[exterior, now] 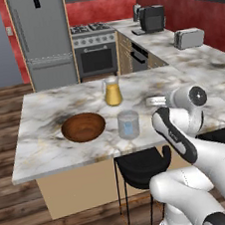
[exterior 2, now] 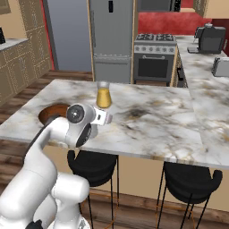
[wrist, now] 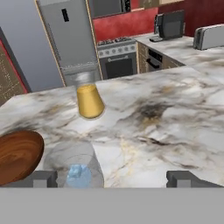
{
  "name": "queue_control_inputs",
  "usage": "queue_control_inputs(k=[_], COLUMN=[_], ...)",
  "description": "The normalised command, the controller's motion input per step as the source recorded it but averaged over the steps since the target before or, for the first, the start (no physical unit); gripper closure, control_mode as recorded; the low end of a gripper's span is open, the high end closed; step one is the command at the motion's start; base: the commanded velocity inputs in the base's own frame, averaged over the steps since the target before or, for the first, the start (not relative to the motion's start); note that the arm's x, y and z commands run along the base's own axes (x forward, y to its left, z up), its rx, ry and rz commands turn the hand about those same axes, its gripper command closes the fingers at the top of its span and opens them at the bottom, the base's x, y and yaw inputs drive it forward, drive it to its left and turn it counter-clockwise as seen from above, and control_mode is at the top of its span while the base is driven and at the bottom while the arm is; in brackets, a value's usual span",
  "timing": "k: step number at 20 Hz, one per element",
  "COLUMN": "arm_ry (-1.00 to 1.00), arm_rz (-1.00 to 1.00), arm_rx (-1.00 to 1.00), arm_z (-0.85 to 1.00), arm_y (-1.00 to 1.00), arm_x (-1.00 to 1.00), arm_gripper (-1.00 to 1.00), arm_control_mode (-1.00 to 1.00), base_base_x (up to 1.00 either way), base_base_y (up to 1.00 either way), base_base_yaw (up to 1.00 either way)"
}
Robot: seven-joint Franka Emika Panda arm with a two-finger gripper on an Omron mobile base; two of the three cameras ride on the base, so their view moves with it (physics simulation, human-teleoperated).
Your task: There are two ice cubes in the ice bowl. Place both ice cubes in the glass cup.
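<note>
The glass cup (exterior: 128,124) stands on the marble island just right of the ice bowl (exterior: 83,127). Pale-blue ice (exterior: 130,127) shows inside the cup; I cannot tell whether it is one cube or two. The wooden bowl looks empty inside. In the hand view the cup (wrist: 74,166) sits at the lower left with a blue ice cube (wrist: 79,175) in it, and the bowl (wrist: 17,155) lies further left. My gripper (wrist: 113,179) is open with nothing between its fingers (wrist: 43,178), drawn back above the counter to the right of the cup. The hand (exterior: 156,100) hovers right of the cup.
A handled pitcher of orange juice (exterior: 113,92) stands behind the cup. Two black stools (exterior 2: 94,167) sit under the island's near edge. A toaster (exterior: 189,37) and coffee machine (exterior: 151,19) are on the far counter, with stove (exterior: 95,49) and fridge (exterior: 42,38) beyond.
</note>
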Motion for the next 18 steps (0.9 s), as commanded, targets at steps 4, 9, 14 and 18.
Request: queue_control_inputs(k=[4, 9, 14, 18], arm_ry=[0.00, 0.00, 0.00, -0.58], arm_rz=[0.00, 0.00, 0.00, -0.04], arm_rx=[0.00, 0.00, 0.00, -0.11], arm_z=[0.00, 0.00, 0.00, -0.13], arm_y=[0.00, 0.00, 0.00, 0.27], arm_x=[0.00, 0.00, -0.02, -1.00], arm_gripper=[-1.00, -1.00, -1.00, -1.00], arm_control_mode=[-1.00, -1.00, -1.00, -1.00], base_base_x=[0.00, 0.00, 0.00, 0.00], base_base_y=[0.00, 0.00, 0.00, 0.00], base_base_yaw=[0.00, 0.00, 0.00, 0.00])
